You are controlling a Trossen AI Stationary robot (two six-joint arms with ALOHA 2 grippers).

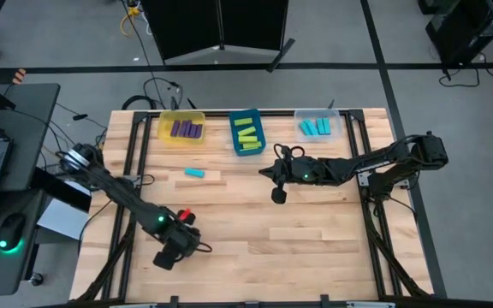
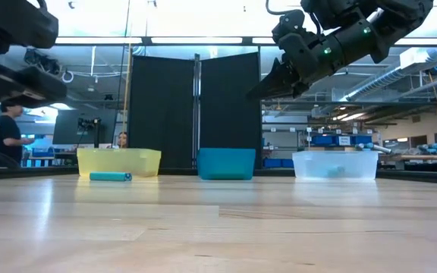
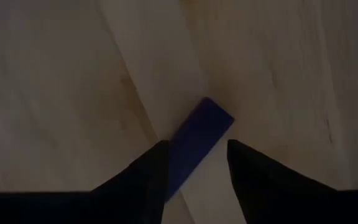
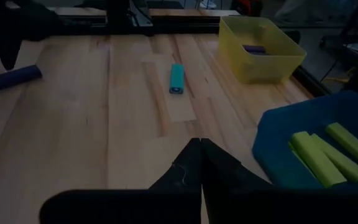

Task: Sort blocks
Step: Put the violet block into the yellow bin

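A purple block (image 3: 202,134) lies flat on the wooden table near its front left. My left gripper (image 3: 196,144) hangs over it, open and pointing down, with one finger on either side of the block's near end. The right wrist view shows the same block (image 4: 12,77) with my left gripper (image 4: 2,46) just above it. In the high view my left gripper (image 1: 176,244) hides the block. A cyan block (image 1: 195,173) lies alone on the table. My right gripper (image 1: 268,172) hovers shut above the table's middle, holding nothing.
Three bins stand along the far edge. The yellow bin (image 1: 182,115) holds purple blocks, the blue bin (image 1: 246,113) holds lime blocks, and the clear bin (image 1: 317,114) holds cyan blocks. Bare wood lies between the two arms. A laptop and a mouse sit on a side desk at the left.
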